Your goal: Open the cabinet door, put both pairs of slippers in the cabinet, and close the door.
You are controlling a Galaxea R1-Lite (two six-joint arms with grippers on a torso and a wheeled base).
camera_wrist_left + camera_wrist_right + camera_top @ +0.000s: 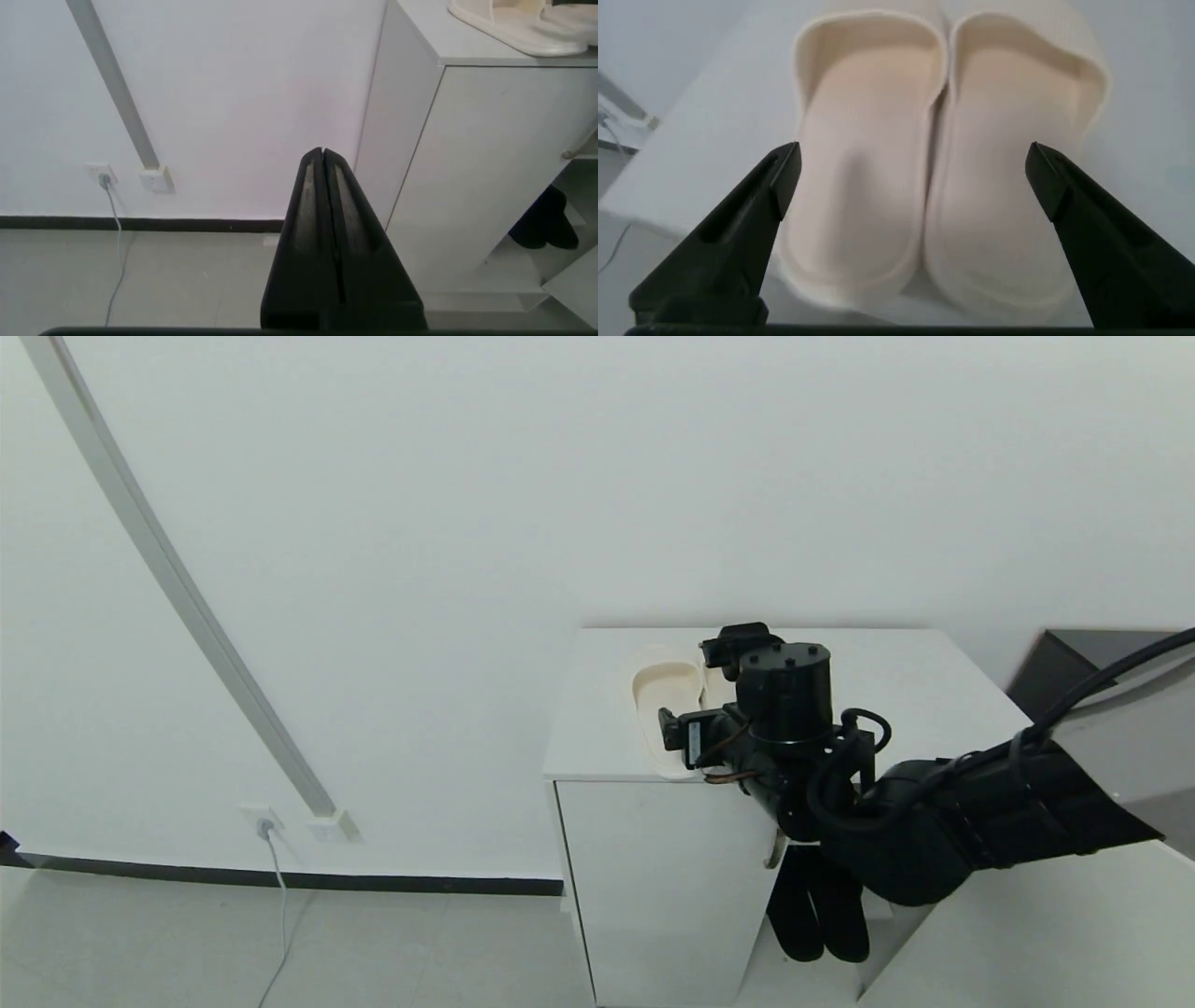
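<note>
Fingers [738,243] of the right gripper [912,163] stand spread wide on either side of a pair of cream slippers [938,187], with one finger outside each shoe and neither touching. The pair lies side by side, its inner edges pressed together, near the front edge of the white surface [915,681] that tops the cabinet [653,877]. Below, a pair of black slippers [822,915] already sits in the cabinet's open compartment.

The left gripper [324,215] hangs off to the cabinet's side above the floor, its fingers [308,215] pressed together on nothing.

The cream pair looks like moulded foam, so it is probably light and springy, with thick, smooth, rounded walls. A squeeze across both outer walls at mid-length should hold the two shoes together as one bundle. The likely risk is that the soft sides buckle or one slipper slides out past the other, so the grip should bear on the sole edges, low on the walls, rather than near the toe or heel.
</note>
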